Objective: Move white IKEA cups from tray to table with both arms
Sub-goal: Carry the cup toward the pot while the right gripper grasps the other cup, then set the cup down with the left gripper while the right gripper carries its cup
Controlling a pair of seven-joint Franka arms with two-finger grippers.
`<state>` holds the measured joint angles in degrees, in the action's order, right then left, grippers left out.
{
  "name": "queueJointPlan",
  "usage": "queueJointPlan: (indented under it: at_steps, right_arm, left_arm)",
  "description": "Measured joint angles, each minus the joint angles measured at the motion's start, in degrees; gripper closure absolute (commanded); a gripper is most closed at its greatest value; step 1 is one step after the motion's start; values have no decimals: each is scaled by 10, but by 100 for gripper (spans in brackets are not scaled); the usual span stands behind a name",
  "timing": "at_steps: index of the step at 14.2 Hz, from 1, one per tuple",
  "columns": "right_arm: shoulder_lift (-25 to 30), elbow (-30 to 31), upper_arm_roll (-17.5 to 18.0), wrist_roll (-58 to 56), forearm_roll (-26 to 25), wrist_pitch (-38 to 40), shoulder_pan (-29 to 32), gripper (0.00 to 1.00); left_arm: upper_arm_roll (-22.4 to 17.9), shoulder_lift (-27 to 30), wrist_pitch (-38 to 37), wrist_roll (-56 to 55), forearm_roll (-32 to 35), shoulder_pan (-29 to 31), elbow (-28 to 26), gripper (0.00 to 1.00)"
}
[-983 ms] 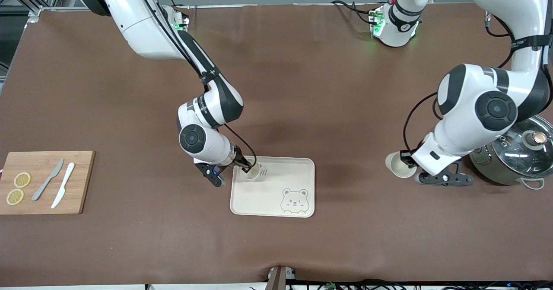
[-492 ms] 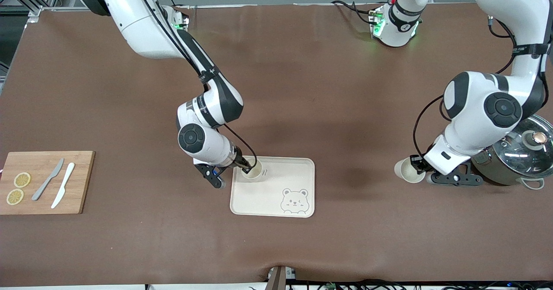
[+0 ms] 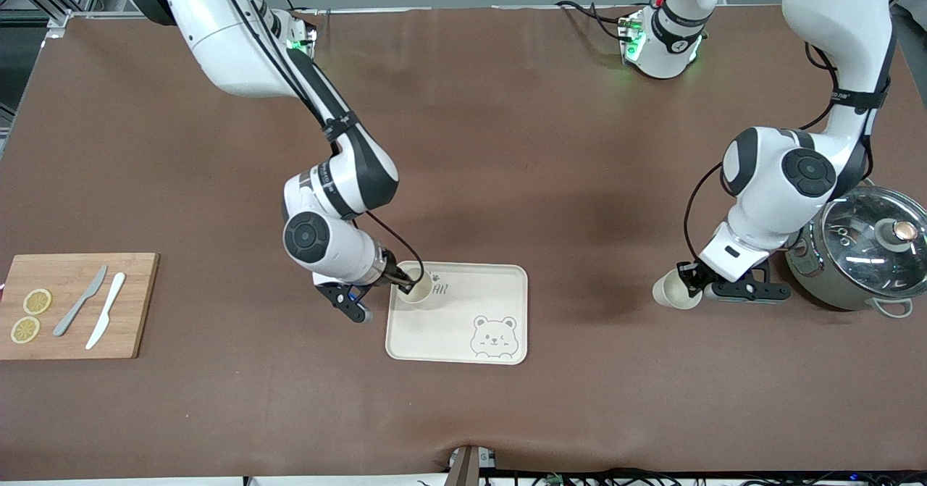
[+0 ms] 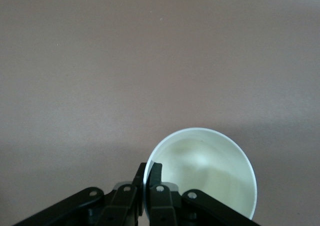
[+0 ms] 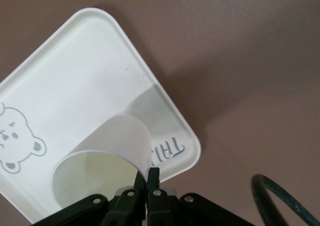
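One white cup [image 3: 418, 288] is at the corner of the cream bear tray [image 3: 449, 334] toward the right arm's end. My right gripper [image 3: 405, 281] is shut on its rim. In the right wrist view the fingers [image 5: 155, 175] pinch the wall of this cup [image 5: 107, 156], which leans over the tray [image 5: 75, 86]. I cannot tell whether it rests on the tray. My left gripper [image 3: 688, 276] is shut on the rim of the second white cup [image 3: 670, 292], over bare table beside the pot. The left wrist view shows that cup's open mouth [image 4: 205, 178] and the left gripper [image 4: 148, 168] clamped on its edge.
A steel pot with a glass lid [image 3: 862, 254] stands at the left arm's end, close to the left hand. A wooden cutting board [image 3: 80, 305] with two knives and lemon slices lies at the right arm's end. A black cable [image 5: 280, 196] loops by the right wrist.
The right gripper has closed on its cup's rim and shifted slightly toward the right arm's end. The left arm's elbow swung, and its cup sits a little lower in the view.
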<state>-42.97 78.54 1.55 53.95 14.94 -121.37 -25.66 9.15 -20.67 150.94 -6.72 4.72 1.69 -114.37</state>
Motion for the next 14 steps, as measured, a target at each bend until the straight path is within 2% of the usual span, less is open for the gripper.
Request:
queueJointPlan:
  at_steps: [7, 14]
  right_arm:
    - [41, -14, -18, -144, -4, 115, 45, 100]
    - [102, 48, -23, -280, -15, 131, 109, 100]
  left_arm:
    - [0, -4, 91, 0, 0, 7, -56, 100]
    - [0, -49, 173, 19, 0, 21, -75, 100]
